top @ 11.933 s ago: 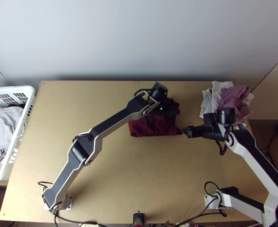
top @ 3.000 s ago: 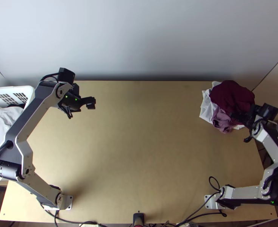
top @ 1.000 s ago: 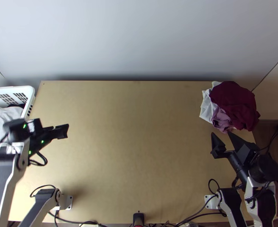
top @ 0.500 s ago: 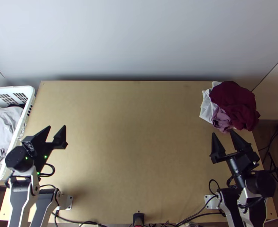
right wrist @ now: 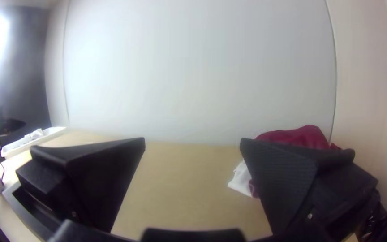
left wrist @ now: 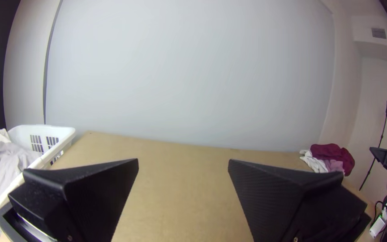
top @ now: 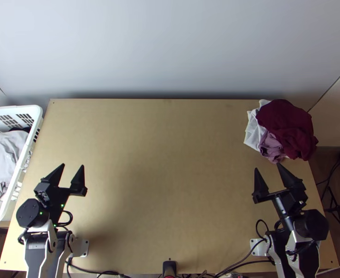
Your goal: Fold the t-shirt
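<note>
Maroon, the t-shirt [top: 288, 123] lies bunched just beyond the right pincer [top: 268, 167], over white cloth [top: 252, 133] and mauve cloth [top: 271, 147] on the wooden tabletop [top: 170, 185]. That pincer stands wide; so does the left pincer [top: 72, 166], with the white basket [top: 12, 110] on its outer side.

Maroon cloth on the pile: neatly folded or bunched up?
Bunched: the maroon cloth lies rumpled with an uneven outline over the white cloth and mauve cloth. Any folds underneath, I cannot tell.
</note>
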Controlling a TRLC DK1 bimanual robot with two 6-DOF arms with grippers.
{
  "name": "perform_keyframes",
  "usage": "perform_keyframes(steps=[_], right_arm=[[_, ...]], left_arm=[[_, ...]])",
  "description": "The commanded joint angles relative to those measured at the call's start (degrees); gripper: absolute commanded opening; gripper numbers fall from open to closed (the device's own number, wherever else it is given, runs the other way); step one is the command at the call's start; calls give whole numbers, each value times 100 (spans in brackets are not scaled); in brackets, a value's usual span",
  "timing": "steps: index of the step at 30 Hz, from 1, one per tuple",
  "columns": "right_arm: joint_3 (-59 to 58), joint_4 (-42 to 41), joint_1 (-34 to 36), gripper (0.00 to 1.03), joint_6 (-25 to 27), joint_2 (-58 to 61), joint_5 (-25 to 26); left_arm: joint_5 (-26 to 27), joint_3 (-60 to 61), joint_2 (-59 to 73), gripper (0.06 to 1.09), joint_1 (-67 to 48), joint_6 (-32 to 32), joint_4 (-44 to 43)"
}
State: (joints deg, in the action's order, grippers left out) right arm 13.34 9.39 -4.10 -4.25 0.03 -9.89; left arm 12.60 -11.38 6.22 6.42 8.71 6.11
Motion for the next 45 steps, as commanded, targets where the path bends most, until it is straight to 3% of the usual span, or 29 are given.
perform_keyframes(steps=[1, 5, 13, 19, 25, 45], right_arm=[[-51, 714, 111, 99, 399, -47, 5], [72, 1698, 287, 99, 451, -38, 5], [116, 2058, 665, 99, 636, -38, 5], [116, 2058, 392, 99, 636, -38, 5], [125, 2058, 401, 99, 636, -38, 5], [125, 2058, 586, 99, 636, -38, 5]], left_arm=[[-3, 259, -631, 103, -88, -133, 391], [-3, 118, -622, 103, -141, -229, 681], [-47, 136, -508, 104, -518, -36, 664], [-82, 681, -639, 104, -747, 359, 233], [-1049, 698, -622, 104, -650, 228, 611], [-1049, 698, -631, 104, -387, 219, 620]])
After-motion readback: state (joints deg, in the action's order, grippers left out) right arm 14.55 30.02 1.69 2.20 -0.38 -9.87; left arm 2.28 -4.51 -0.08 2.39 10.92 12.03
